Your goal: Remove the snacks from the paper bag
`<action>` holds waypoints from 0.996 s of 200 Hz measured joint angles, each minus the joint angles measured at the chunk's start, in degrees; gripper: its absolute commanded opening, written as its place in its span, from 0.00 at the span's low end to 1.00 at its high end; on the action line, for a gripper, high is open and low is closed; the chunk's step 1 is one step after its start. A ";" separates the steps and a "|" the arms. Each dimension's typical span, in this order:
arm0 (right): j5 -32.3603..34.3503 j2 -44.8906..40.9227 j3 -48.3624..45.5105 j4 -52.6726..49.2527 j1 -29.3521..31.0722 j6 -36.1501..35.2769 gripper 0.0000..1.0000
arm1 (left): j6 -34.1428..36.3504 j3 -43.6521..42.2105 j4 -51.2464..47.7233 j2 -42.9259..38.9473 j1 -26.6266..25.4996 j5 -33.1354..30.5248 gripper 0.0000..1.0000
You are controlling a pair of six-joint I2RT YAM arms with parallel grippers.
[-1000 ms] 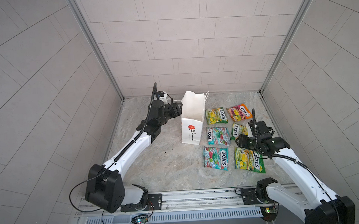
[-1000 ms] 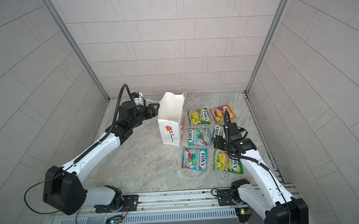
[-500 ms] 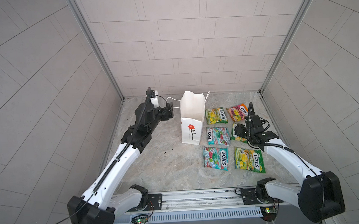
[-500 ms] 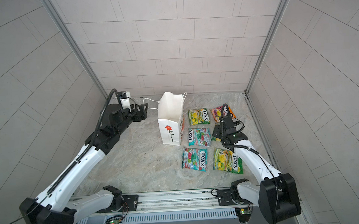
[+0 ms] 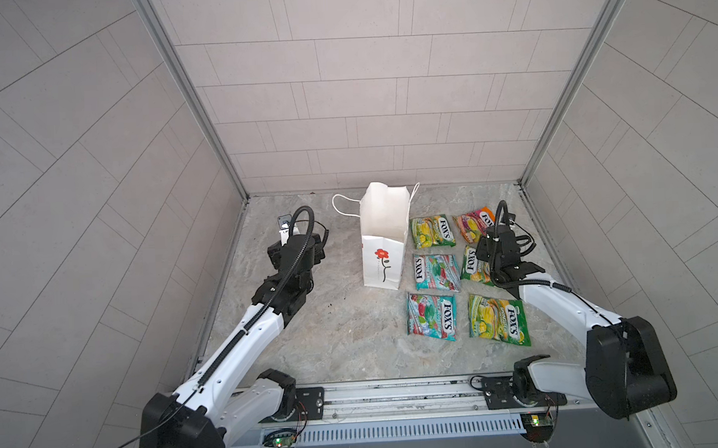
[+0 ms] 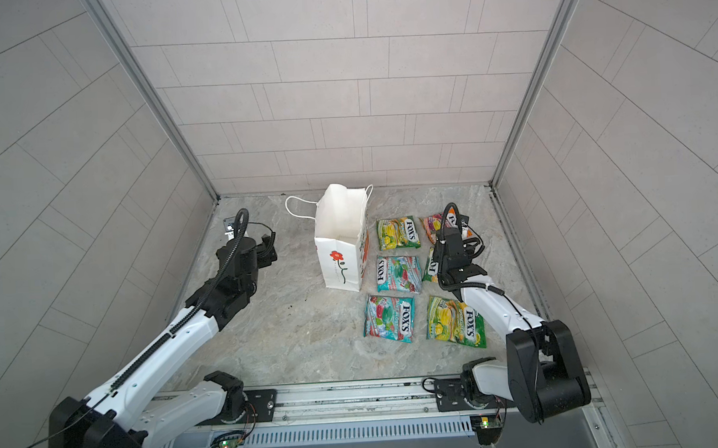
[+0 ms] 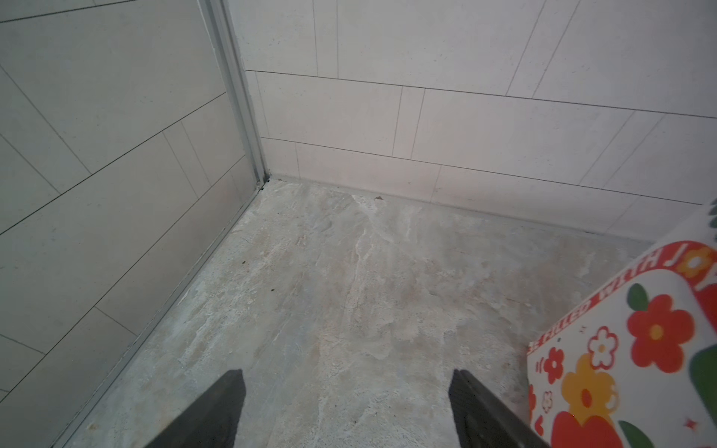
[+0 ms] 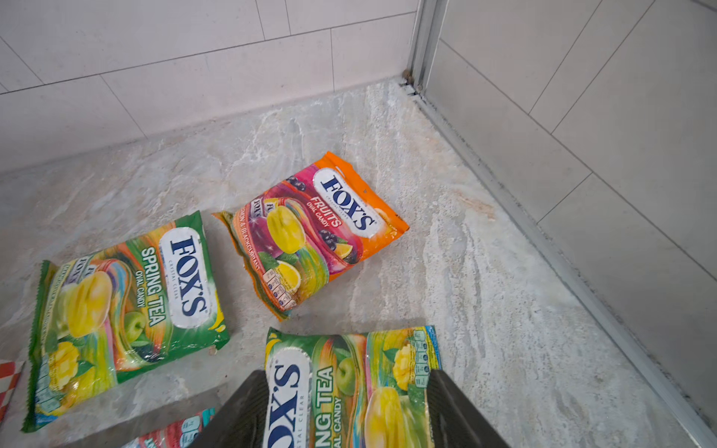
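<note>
The white paper bag [image 5: 382,249] [image 6: 339,271] stands upright and open-topped at the back middle; its flowered side [image 7: 640,360] shows in the left wrist view. Several FOX'S snacks lie flat on the floor right of it: green-yellow [image 5: 431,231], orange-pink [image 5: 471,221] [image 8: 318,229], teal [image 5: 436,272], teal [image 5: 432,316], green-yellow [image 5: 499,321]. My right gripper [image 8: 349,378] [image 5: 487,256] is open just above another green-yellow packet [image 8: 349,372] [image 6: 431,267], which rests on the floor. My left gripper [image 7: 347,378] [image 5: 314,245] is open and empty, well left of the bag.
A white cord handle [image 5: 342,207] hangs out over the bag's left side. Tiled walls close in the marble floor [image 5: 345,338] at the back and both sides. A metal rail [image 5: 398,398] carries both arm bases at the front.
My left gripper has drawn back from the bag's left rim toward the left wall, and the cord handle now hangs loose. The right gripper shifted slightly back over the packet.
</note>
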 measured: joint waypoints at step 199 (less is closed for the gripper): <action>6.27 14.12 -10.54 33.42 -3.04 -18.95 0.75 | 17.73 -16.61 41.24 20.50 13.09 0.55 0.91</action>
